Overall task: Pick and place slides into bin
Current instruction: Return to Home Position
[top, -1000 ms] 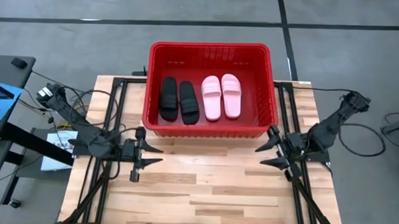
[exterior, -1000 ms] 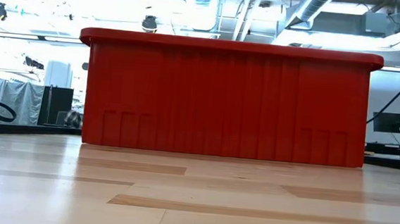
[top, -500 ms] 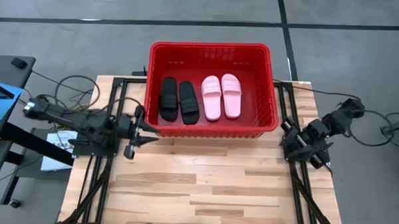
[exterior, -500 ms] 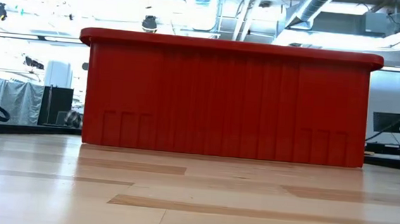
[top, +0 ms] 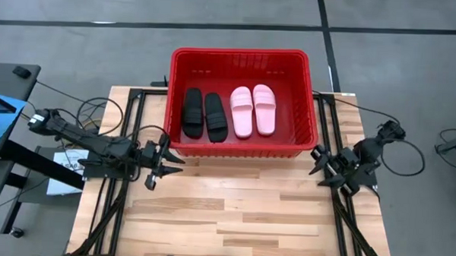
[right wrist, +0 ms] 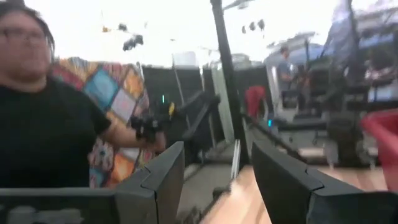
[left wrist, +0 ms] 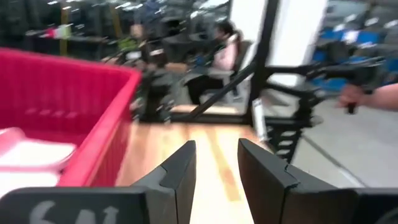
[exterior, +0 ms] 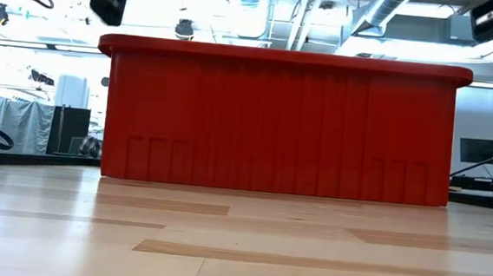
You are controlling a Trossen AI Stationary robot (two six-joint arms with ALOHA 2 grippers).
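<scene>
Large red plastic bin (top: 241, 53) stands upright at the table's far edge, centred; four slides lie flat on its floor, straps up, in one row; two black slides (top: 193, 111) left, two light pink slides (top: 242, 112) right.

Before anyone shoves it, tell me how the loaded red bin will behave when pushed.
The bin would probably slide, not tip: it sits wide and flat on the smooth wooden table. Likely light too, holding only four slides. The loose slides may shift inside.
</scene>
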